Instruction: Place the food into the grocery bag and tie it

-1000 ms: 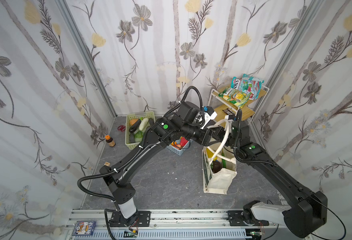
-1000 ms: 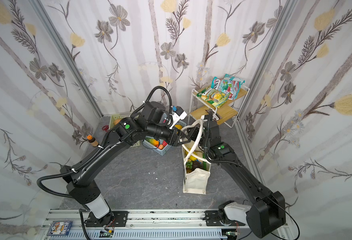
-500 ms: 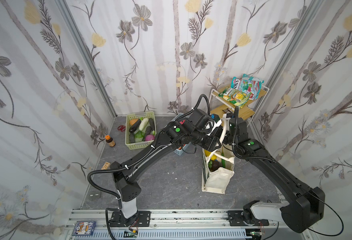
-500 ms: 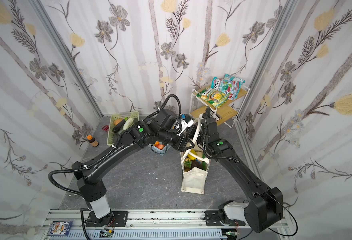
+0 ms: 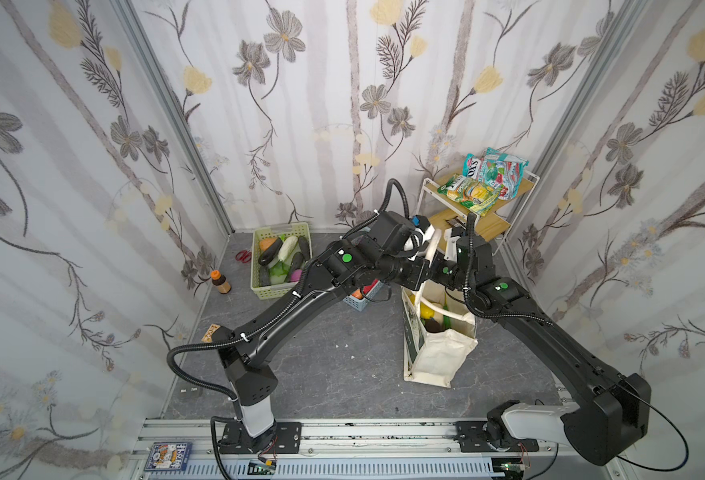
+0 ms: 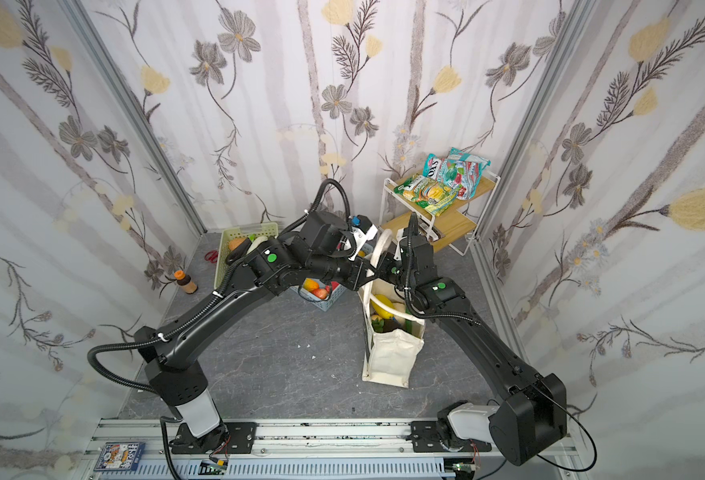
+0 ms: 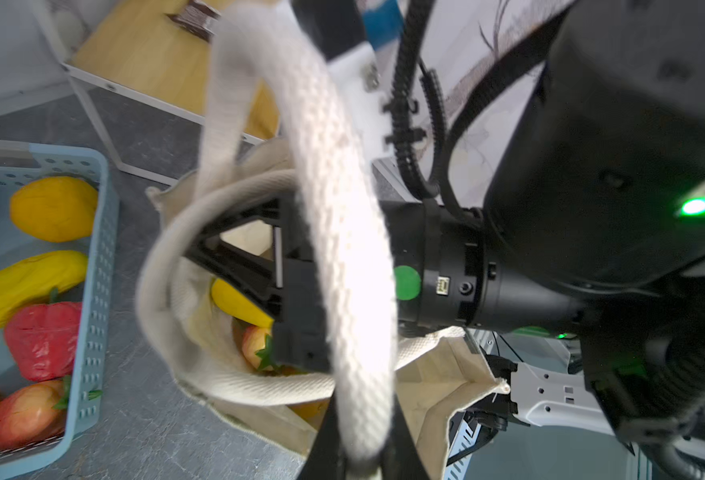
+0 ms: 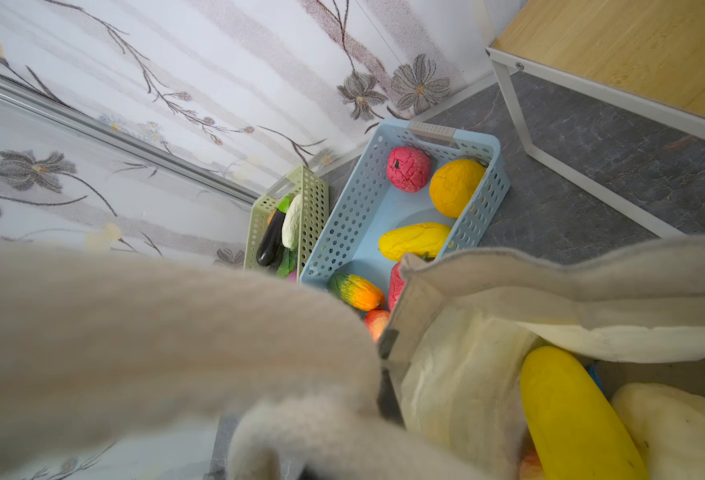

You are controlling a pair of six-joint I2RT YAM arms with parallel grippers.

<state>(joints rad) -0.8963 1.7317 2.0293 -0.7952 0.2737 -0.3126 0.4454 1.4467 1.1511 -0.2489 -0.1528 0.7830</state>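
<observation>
– Since a second ago my left arm has stayed close to the blue slotted plastic basket (image 8: 342,224) and the cream canvas grocery bag (image 5: 438,353), and my left gripper (image 7: 363,457) is closed.
– Closed on what?
– On a cream woven handle (image 7: 334,208) of the bag. From my left wrist it runs up from the jaws and curves back down to the bag's rim. In both top views it stands as a narrow loop rising steeply from the bag's mouth.
– And your right gripper (image 7: 201,246)?
– Fully closed too, on the bend of the second cream handle (image 7: 155,299), which curls around its tips above the bag's mouth. From my right wrist that handle is only a blur across the jaws.
– How does the bag sit?
– Upright on the grey stone-patterned counter (image 5: 321,353), just beside the blue basket and in front of the white-framed wooden rack (image 5: 492,224). Its tall axis is vertical and its mouth opens upward. The dark green printed side (image 5: 409,332) is turned toward the baskets, and a plain cream side toward the aluminium rail (image 5: 363,430).
– Anything inside?
– A long yellow toy fruit (image 8: 571,415) lies slantwise with a cream toy vegetable (image 8: 674,428) touching it, and a red-orange toy fruit with green leaves (image 7: 255,347) sits lower down. More toy fruit lies in the blue basket, and toy vegetables fill the pale green slotted basket (image 5: 276,293).
</observation>
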